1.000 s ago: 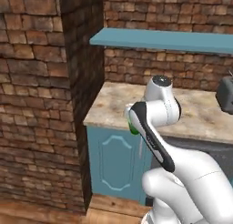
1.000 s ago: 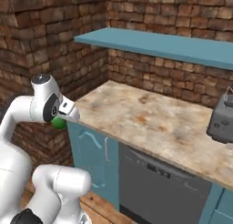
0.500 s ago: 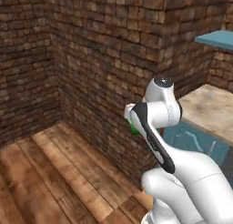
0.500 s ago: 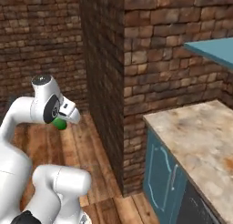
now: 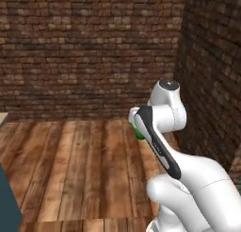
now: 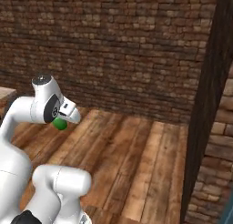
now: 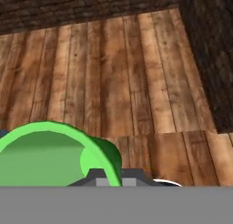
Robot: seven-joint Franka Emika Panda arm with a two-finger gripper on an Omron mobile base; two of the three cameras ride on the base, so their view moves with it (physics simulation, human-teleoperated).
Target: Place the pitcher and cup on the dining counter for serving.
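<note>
No readable text, labels or signs anywhere.

The arm (image 5: 188, 174) is glossy white, built of thick rounded segments like swollen tubes. A dark grey cap tops the round joint (image 5: 168, 85) at its highest point, and a black band runs lengthwise along the slimmer link (image 5: 157, 144). From the other side, a grey disc with small markings (image 6: 51, 110) sits on that joint.
</note>
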